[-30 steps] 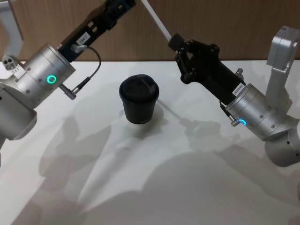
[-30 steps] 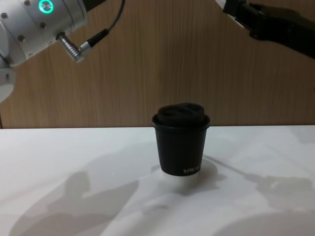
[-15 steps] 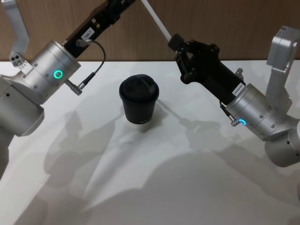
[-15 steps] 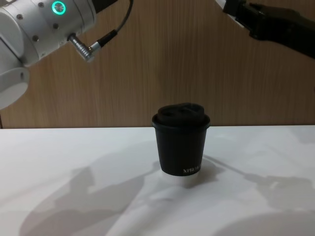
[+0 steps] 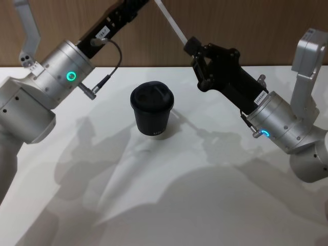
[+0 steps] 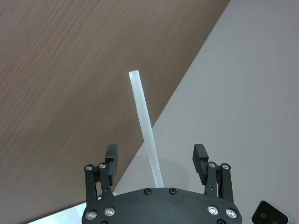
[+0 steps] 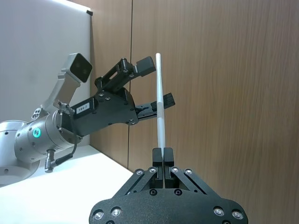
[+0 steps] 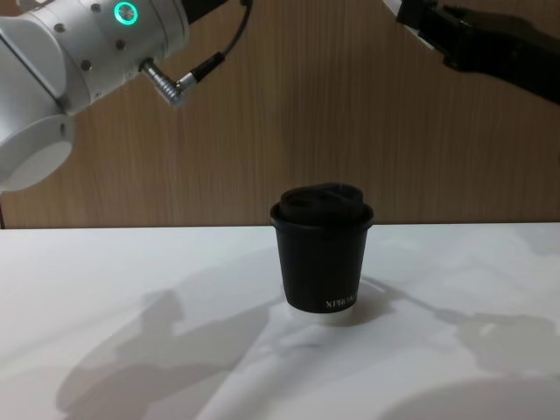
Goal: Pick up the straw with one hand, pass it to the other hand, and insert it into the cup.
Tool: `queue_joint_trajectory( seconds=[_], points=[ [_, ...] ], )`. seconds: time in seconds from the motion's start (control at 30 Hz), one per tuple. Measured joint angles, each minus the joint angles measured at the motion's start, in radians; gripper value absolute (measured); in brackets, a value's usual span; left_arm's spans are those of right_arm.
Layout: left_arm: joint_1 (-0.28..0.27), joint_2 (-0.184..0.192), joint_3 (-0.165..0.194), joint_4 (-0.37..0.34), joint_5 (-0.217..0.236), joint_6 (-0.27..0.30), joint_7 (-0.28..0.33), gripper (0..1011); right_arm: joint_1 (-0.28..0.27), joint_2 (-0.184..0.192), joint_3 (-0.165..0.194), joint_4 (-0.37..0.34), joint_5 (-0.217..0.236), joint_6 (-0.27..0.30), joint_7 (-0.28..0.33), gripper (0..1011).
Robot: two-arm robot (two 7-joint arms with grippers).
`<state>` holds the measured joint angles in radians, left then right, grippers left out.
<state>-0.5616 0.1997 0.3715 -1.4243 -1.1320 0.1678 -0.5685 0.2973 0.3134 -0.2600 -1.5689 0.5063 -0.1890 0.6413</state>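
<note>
Right gripper clamped on lower end of straw. Straw thin, white, straight, tilted, held high above and behind cup. Left gripper also above cup, fingers wide apart either side of straw, clear of it.

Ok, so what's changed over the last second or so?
The left arm's silver wrist has swung inward, toward the robot's right and a little forward, carrying the left pincer with it. That pincer is open and straddles the straw. No handover yet: the right pincer is shut on the straw and has not moved. The cup stands where it was, lid on.
</note>
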Motion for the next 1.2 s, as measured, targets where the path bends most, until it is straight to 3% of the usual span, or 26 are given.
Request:
queue_joint_trajectory(
  seconds=[0.27,0.4,1.03,1.1,1.2],
  points=[
    [-0.022,-0.006,0.013,0.024,-0.005,0.01,0.007,1003,0.0,0.0,0.0,0.0,0.0,0.0,0.0,24],
    [-0.03,-0.006,0.019,0.033,-0.007,0.014,0.011,944,0.0,0.0,0.0,0.0,0.0,0.0,0.0,24],
    [-0.05,-0.001,0.035,0.048,-0.016,0.014,0.025,375,0.0,0.0,0.0,0.0,0.0,0.0,0.0,24],
    [-0.051,0.003,0.035,0.044,-0.018,0.01,0.025,249,0.0,0.0,0.0,0.0,0.0,0.0,0.0,24],
    [-0.051,0.006,0.035,0.038,-0.02,0.006,0.023,178,0.0,0.0,0.0,0.0,0.0,0.0,0.0,26]
  ],
)
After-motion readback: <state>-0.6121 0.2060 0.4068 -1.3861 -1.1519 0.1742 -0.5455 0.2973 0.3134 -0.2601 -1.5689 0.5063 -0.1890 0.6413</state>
